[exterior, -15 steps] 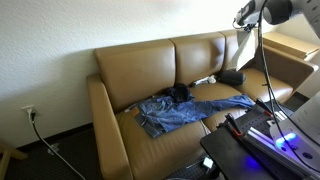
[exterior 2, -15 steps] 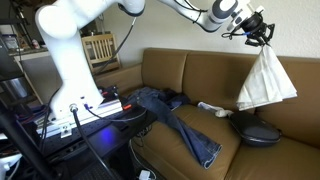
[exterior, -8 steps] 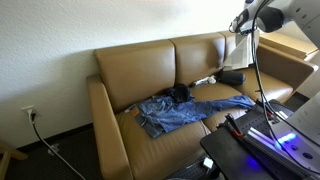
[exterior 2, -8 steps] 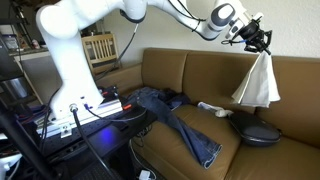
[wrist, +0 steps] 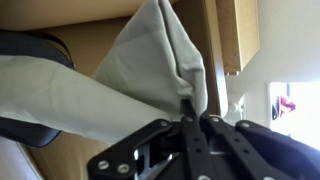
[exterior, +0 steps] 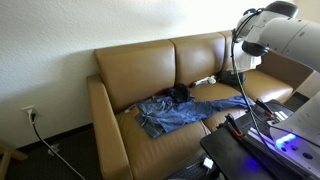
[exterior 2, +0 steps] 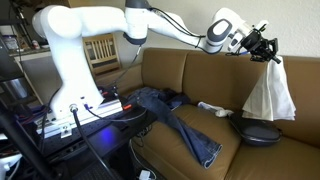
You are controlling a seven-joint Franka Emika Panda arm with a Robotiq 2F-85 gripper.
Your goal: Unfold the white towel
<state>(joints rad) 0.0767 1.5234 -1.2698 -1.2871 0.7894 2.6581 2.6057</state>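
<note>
The white towel (exterior 2: 270, 92) hangs in the air from my gripper (exterior 2: 271, 57), high above the right end of the brown sofa (exterior 2: 200, 75). In the wrist view the gripper (wrist: 192, 112) is shut on a pinched corner of the towel (wrist: 150, 65), which drapes away from the jaws. In an exterior view the arm (exterior: 275, 30) partly hides the towel.
Blue jeans (exterior: 185, 110) (exterior 2: 175, 120) lie spread on the sofa seat. A dark round object (exterior 2: 257, 131) lies on the seat under the towel. A small white item (exterior 2: 210, 108) lies near the backrest. Robot base and electronics (exterior 2: 75, 110) stand beside the sofa.
The gripper has moved with the towel, further along the sofa toward its right end and slightly lower. The towel swings and hangs more narrowly than a second ago.
</note>
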